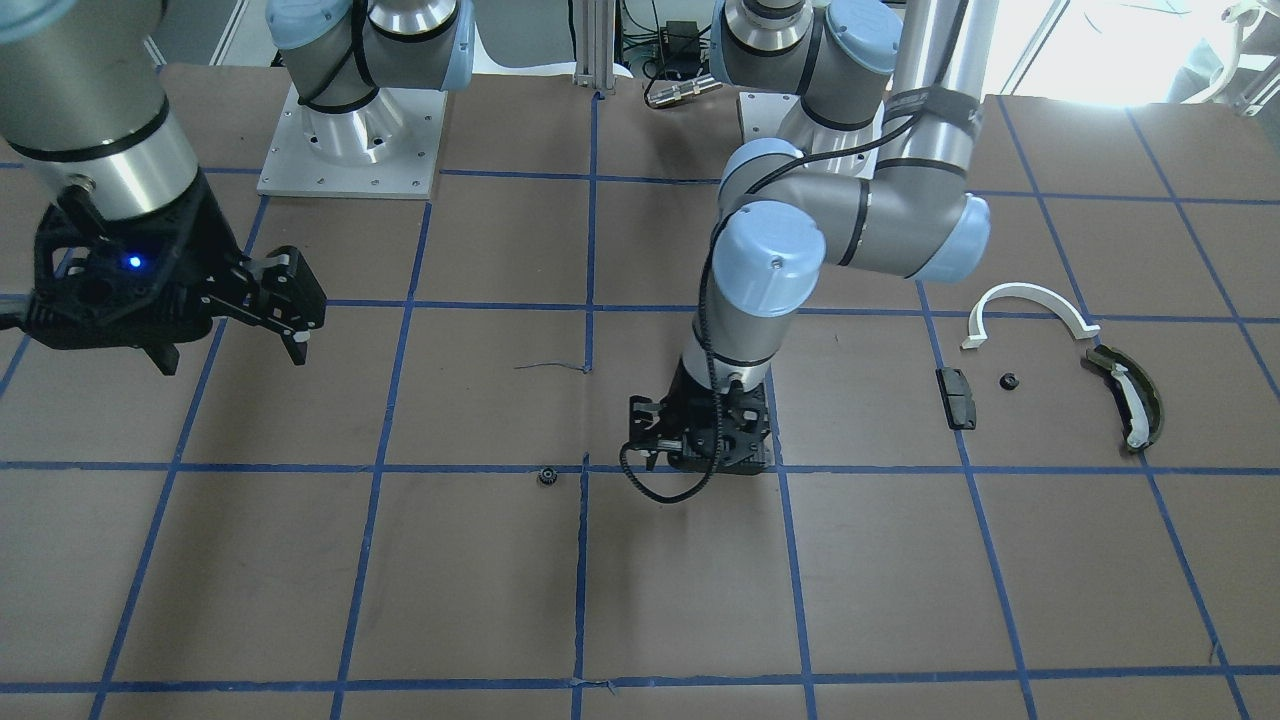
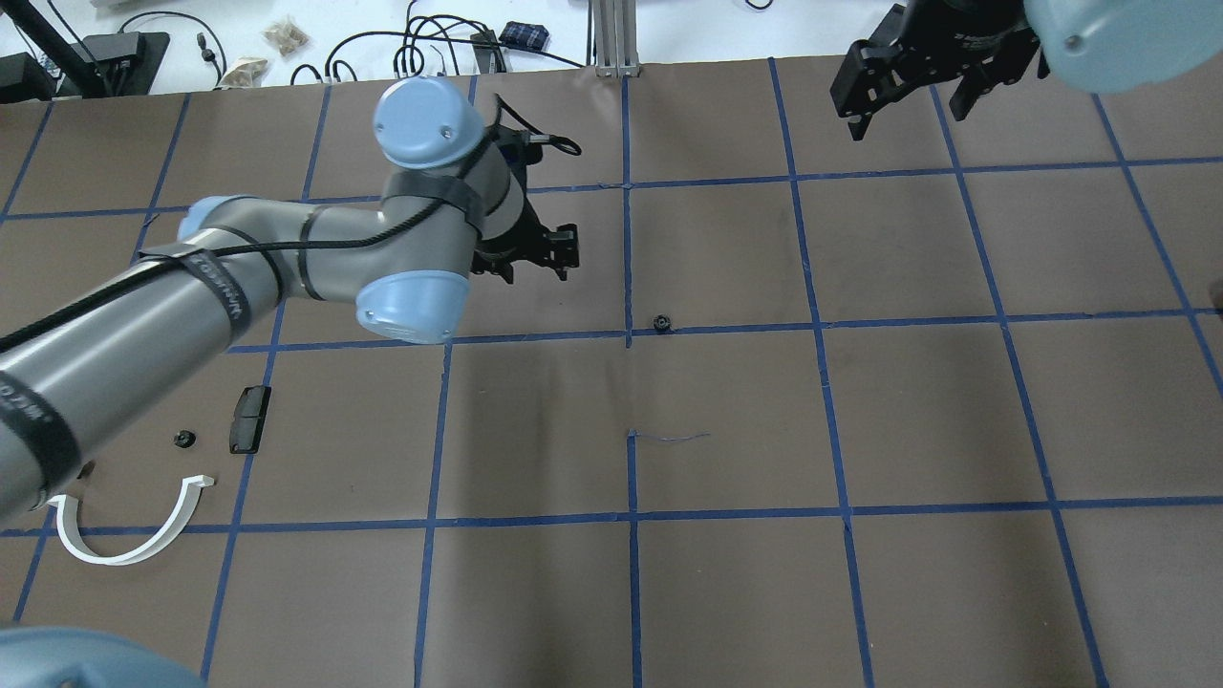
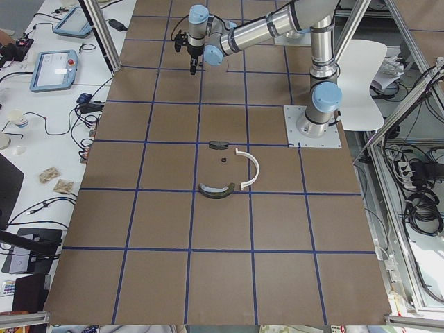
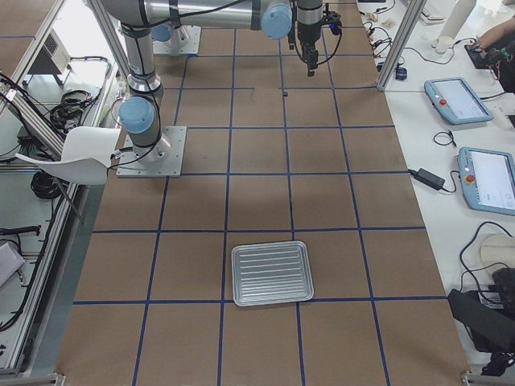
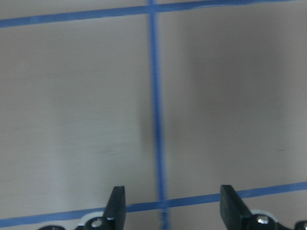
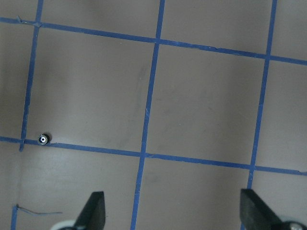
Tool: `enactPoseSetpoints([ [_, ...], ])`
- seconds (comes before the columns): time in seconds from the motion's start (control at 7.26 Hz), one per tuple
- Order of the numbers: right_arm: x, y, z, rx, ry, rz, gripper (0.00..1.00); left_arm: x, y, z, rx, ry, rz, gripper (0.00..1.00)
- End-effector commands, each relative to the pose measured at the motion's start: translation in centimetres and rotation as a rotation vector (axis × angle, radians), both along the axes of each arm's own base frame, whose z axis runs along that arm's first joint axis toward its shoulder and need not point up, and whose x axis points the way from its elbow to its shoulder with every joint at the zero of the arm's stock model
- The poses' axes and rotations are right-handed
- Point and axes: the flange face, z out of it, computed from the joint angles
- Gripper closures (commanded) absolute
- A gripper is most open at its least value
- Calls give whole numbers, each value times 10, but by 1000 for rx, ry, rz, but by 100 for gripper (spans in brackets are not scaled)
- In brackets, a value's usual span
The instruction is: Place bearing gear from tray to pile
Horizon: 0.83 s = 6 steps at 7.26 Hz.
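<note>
Front view, left gripper: I hang low over the table, pointing down.
Front view, gear: lies on a blue tape line, near my left gripper on the side toward my right gripper, touching neither.
Front view, right gripper: raised, fingers spread, gripping nothing, well apart from the gear.
Front view, pile: white arc, black block, small black part and olive curved piece lie loose, well apart from my left gripper on its outer side.
Overhead view, gear: between my two grippers, nearer the left one.
Left-end view, pile: arc, block and olive piece lie together, with my left gripper well beyond them.
Right-end view, tray: flat on the table, well apart from the gear and from both grippers.
Left wrist view, fingers: released, with only table and crossing tape between them.
Right wrist view, fingers: released and wide apart, with the gear ahead, off to one side, just beside a tape line.
</note>
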Motion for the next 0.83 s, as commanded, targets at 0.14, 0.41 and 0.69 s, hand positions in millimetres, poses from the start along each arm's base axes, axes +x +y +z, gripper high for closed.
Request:
enactPoseSetpoints([
  [0.14,-2,11,13,16,-56,3,0,-127,28,-46,7,40,21,29],
  [0.41,-3,11,12,14,-42,-2,0,-131,21,-70,27,8,28,29],
  [0.69,-3,12,11,18,-44,0,0,-127,19,-77,6,-58,30,31],
])
